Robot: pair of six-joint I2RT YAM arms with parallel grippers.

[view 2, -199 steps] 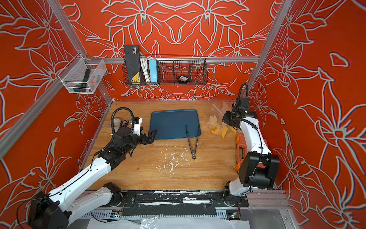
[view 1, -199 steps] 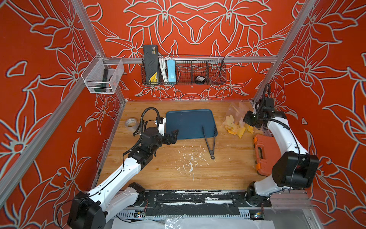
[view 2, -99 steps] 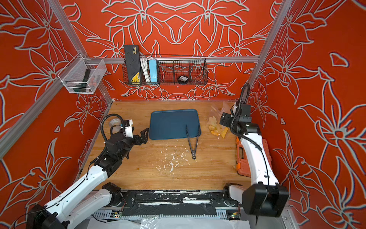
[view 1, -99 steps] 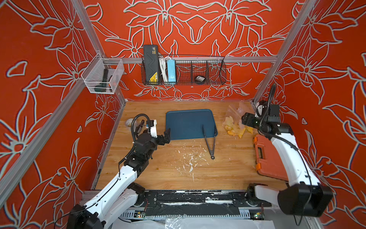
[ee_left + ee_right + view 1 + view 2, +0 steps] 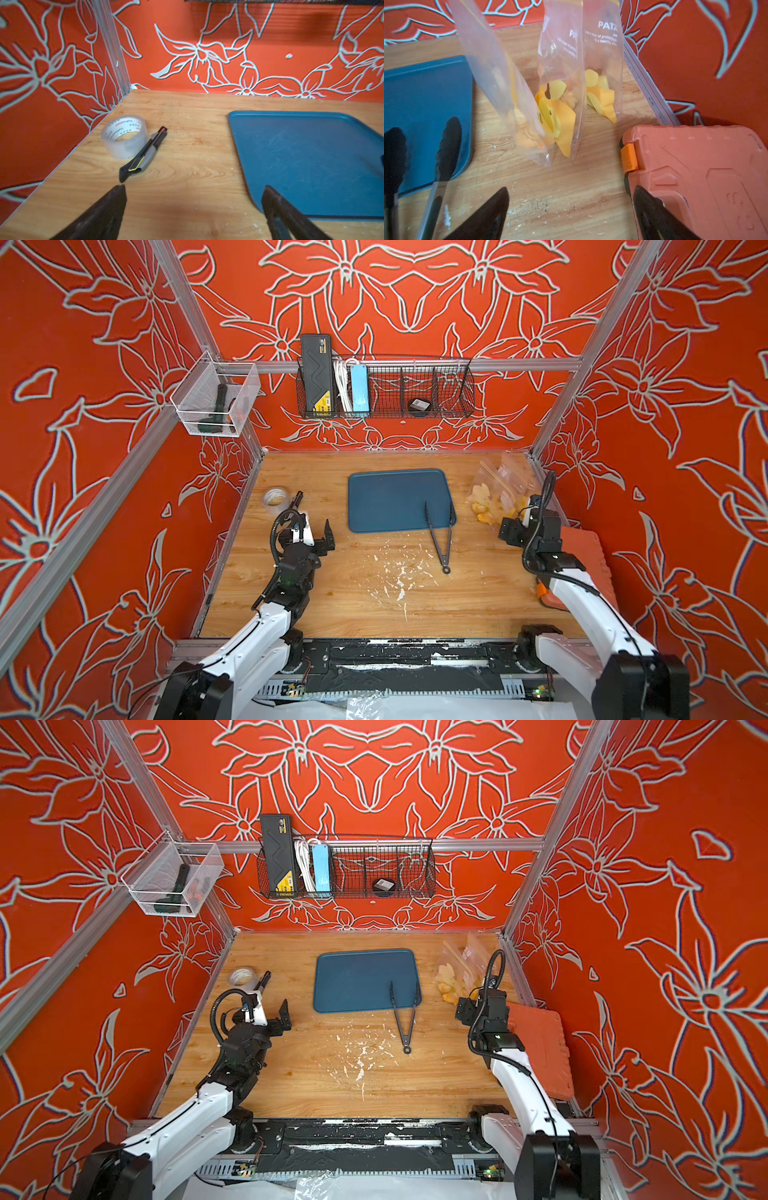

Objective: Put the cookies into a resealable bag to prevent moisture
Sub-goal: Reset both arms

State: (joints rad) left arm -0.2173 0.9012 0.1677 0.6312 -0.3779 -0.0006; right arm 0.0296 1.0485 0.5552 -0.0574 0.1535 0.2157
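Clear resealable bags [image 5: 496,489] [image 5: 461,965] stand at the back right corner of the table. In the right wrist view one bag [image 5: 500,83] holds pale orange cookies [image 5: 525,133] at its bottom. Beside it, a printed bag [image 5: 600,52] carries yellow cartoon prints. My right gripper [image 5: 572,188] [image 5: 519,522] is open and empty over bare wood, a short way in front of the bags. At the left side my left gripper [image 5: 195,187] [image 5: 307,522] is open and empty, just left of the blue tray [image 5: 307,162].
The blue tray [image 5: 399,499] lies at the table's middle back, with black tongs [image 5: 440,535] [image 5: 446,145] half on its front right corner. An orange case [image 5: 590,560] [image 5: 706,176] sits by the right wall. A tape roll [image 5: 124,137] and a utility knife [image 5: 145,153] lie at the left. Crumbs [image 5: 395,572] dot the middle.
My right gripper has opened and pulled back from the bags toward the front. My left arm has drawn back toward the front left, still open.
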